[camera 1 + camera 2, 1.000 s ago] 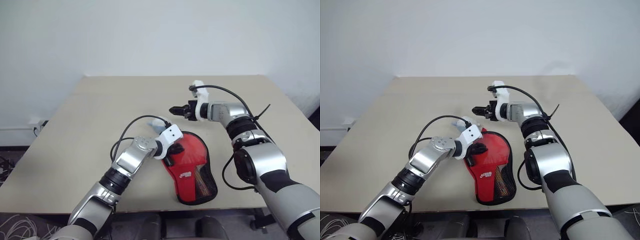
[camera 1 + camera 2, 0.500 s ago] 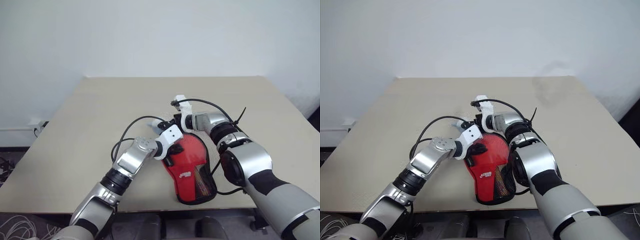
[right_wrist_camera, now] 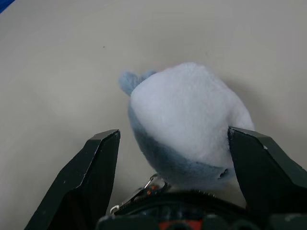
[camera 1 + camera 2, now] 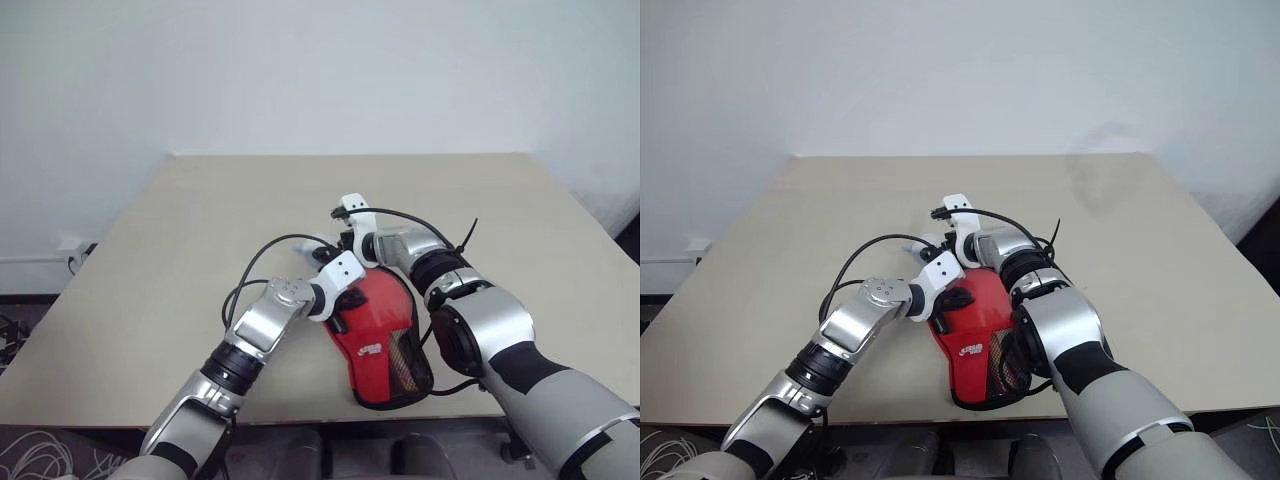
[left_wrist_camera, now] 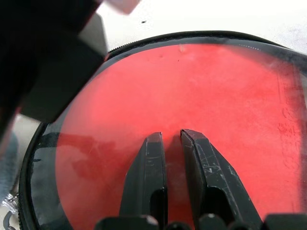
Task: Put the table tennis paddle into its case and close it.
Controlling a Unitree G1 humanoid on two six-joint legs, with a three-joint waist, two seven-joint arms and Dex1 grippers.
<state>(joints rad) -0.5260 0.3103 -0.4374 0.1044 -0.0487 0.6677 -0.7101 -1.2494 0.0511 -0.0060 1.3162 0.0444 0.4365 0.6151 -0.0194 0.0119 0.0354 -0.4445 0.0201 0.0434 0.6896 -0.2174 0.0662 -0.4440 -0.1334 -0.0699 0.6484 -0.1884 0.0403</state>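
Left gripper [image 5: 171, 139] nearly closed, tips down on the red case [image 4: 378, 325], gripping nothing. Case flat near the table's [image 4: 180, 230] front edge. Paddle itself impossible to make out. Right gripper [image 3: 173, 143] spread wide around the fuzzy ball [image 3: 189, 120], one finger touching it.

case [image 5: 201, 96] partly covered by arms, fuzzy ball [image 4: 318, 244] mostly hidden behind arms

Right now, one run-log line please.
case: on table, paddle hidden | left tool: shut, pressing case | right tool: open around fuzzy ball | zip: cannot tell
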